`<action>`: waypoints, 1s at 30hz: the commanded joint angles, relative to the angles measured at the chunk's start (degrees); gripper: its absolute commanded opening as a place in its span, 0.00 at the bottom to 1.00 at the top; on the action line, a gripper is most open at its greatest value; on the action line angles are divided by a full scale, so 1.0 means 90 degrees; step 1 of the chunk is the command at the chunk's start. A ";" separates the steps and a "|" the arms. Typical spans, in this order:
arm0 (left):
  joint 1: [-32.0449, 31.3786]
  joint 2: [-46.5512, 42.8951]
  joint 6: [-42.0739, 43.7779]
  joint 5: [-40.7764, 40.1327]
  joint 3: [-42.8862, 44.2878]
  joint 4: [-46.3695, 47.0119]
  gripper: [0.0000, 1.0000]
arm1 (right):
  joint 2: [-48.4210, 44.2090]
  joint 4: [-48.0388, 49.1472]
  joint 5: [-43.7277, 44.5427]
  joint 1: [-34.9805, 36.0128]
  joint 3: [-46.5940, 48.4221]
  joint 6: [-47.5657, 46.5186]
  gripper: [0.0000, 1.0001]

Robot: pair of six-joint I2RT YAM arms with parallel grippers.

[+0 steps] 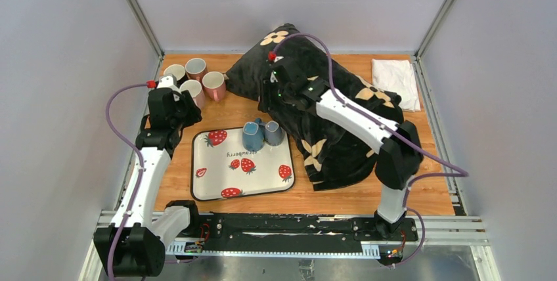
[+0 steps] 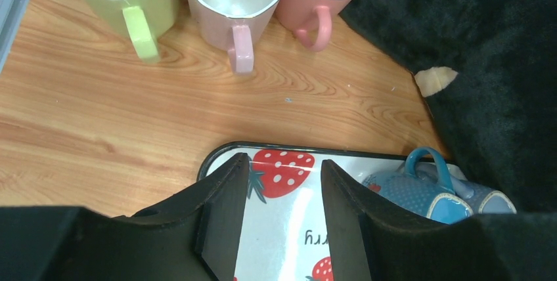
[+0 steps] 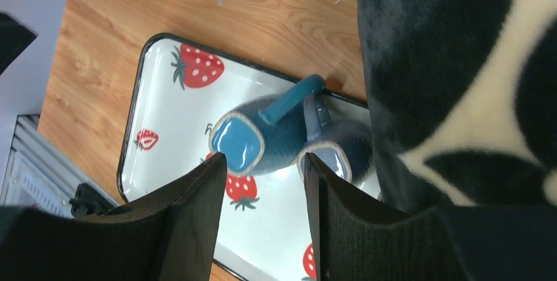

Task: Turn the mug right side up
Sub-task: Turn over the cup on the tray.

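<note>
Two mugs stand upside down, side by side, at the far right corner of the strawberry tray (image 1: 217, 179): a blue mug (image 1: 252, 135) and a grey-blue mug (image 1: 273, 132). The right wrist view shows their bases facing up, the blue mug (image 3: 238, 143) on the left and the grey-blue one (image 3: 332, 153) beside it. My right gripper (image 3: 264, 163) hovers above them, open and holding nothing. My left gripper (image 2: 282, 161) is open and empty too, over the tray's far left corner, with the blue mug (image 2: 420, 192) off to its right.
Several upright mugs (image 1: 197, 77) in pink and green stand at the back left, close to my left gripper (image 1: 184, 111). A black flowered blanket (image 1: 335, 130) lies heaped against the tray's right side. A white cloth (image 1: 396, 81) lies at the back right.
</note>
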 commanded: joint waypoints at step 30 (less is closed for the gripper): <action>-0.0020 -0.0113 -0.0103 0.0047 0.0029 0.0035 0.51 | 0.3296 -0.2380 -0.0685 0.0417 0.3331 0.0127 0.46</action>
